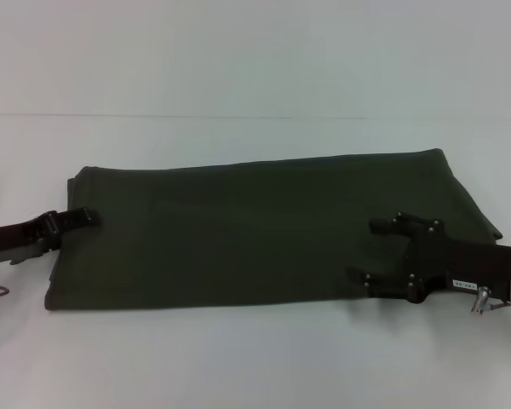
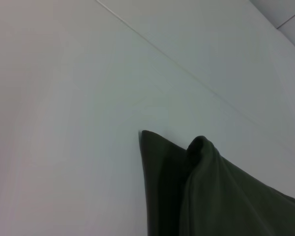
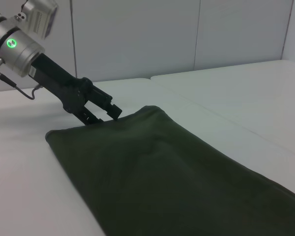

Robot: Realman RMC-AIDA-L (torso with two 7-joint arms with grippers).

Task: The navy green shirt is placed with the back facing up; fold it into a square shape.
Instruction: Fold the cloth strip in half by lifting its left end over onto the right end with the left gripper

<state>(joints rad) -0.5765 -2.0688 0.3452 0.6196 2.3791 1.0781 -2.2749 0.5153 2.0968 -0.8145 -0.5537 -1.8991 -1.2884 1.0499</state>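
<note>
Head view shows the navy green shirt [image 1: 255,226] as a long band across the white counter [image 1: 255,358]. Your left gripper [image 1: 83,217] sits open at its left edge; the right gripper [image 1: 376,251], jaws spread, hovers over the right end. Lift both evenly when folding across. Pale wall panels behind.

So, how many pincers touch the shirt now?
1. The left pincer touches the navy green shirt at its left edge; the right pincer hovers above its right part.
</note>
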